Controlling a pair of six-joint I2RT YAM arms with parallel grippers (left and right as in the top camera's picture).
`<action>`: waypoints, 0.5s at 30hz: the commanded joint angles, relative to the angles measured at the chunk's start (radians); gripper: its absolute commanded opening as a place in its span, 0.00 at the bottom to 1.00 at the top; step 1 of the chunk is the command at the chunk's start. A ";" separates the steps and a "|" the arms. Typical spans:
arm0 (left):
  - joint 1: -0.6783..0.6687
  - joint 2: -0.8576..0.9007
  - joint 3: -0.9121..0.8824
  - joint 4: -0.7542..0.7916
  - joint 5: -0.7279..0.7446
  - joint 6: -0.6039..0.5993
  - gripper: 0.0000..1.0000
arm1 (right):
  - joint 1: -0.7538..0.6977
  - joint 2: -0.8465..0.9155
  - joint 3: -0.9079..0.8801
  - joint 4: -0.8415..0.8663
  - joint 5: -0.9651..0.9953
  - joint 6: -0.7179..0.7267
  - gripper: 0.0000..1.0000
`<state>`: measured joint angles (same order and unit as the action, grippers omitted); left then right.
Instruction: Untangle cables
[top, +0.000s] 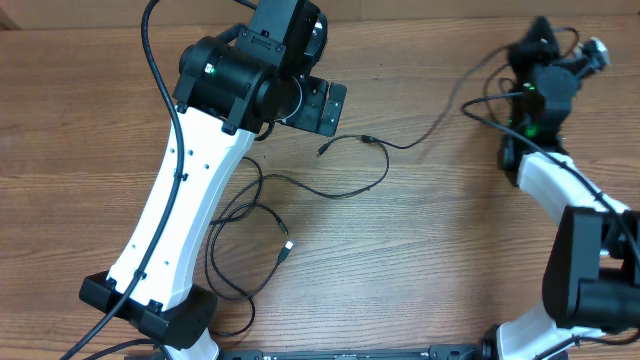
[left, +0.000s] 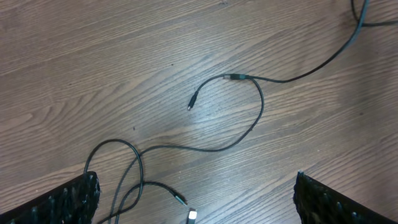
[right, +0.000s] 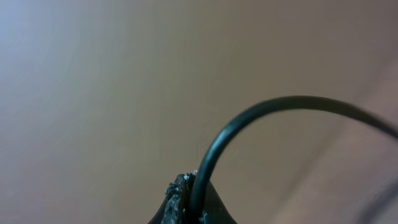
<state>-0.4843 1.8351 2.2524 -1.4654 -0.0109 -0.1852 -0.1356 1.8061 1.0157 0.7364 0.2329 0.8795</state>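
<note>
Over the brown wood-grain tabletop (top: 430, 270), the overhead view shows the thin black cables (top: 385, 165) lying in loose loops between my arms. One cord runs in from the far right and ends in a small connector (top: 368, 138) lying across another cord, which curls back toward a cluster of loops beside my white left arm (top: 170, 210), where a silver-tipped plug (top: 288, 245) lies. My left gripper (top: 322, 108) hovers near the connector, touching nothing.

From the left wrist, my fingers (left: 68, 199) are spread wide at the lower corners, with the curl of cord and its free tip (left: 189, 107) on the wood ahead.

From the right wrist, my right gripper (right: 186, 208) is pressed together, pinching one cord that arches up and away.

I judge the step to be drawing that cord free. To do it well, I'd hold the right pinch firm and bring the left down on the crossing loops, so the pull separates them rather than tightens. The middle and near right of the table are bare, good room for laying a cord out. My left arm hides part of the cluster, close to the near edge.
</note>
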 joint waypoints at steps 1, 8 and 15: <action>0.000 0.009 0.008 0.004 0.011 -0.014 0.99 | -0.076 0.058 0.024 -0.007 0.017 -0.026 0.04; 0.000 0.009 0.008 0.004 0.011 -0.014 1.00 | -0.237 0.152 0.027 0.020 0.016 -0.029 0.04; 0.000 0.009 0.008 0.004 0.011 -0.014 1.00 | -0.370 0.166 0.028 0.029 0.013 -0.103 0.04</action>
<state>-0.4843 1.8351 2.2524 -1.4654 -0.0109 -0.1852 -0.4656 1.9675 1.0157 0.7490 0.2401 0.8276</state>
